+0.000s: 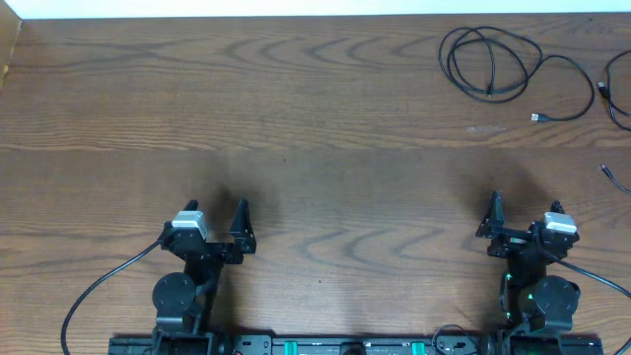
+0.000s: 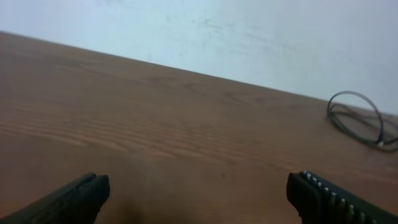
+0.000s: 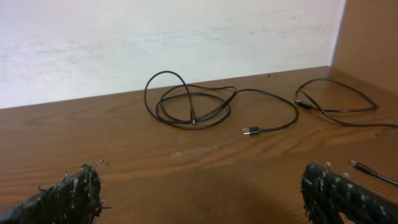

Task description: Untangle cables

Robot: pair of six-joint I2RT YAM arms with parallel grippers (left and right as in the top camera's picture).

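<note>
The overhead camera looks straight down from high above the wooden surface (image 1: 296, 108), covering most of its width, with a strip of pale wall (image 1: 296, 7) along the top edge. The left wrist camera sits low and close over the surface, facing forward between the spread tips of the left gripper (image 2: 199, 186) toward that wall. The right wrist camera sits likewise behind the right gripper (image 3: 200, 180), facing the wall and a brown side panel (image 3: 367, 37) at its right. All three views share the coiled black cable (image 1: 490, 69) (image 2: 357, 121) (image 3: 189, 106): top right from overhead, far right for the left wrist, centre for the right wrist.
</note>
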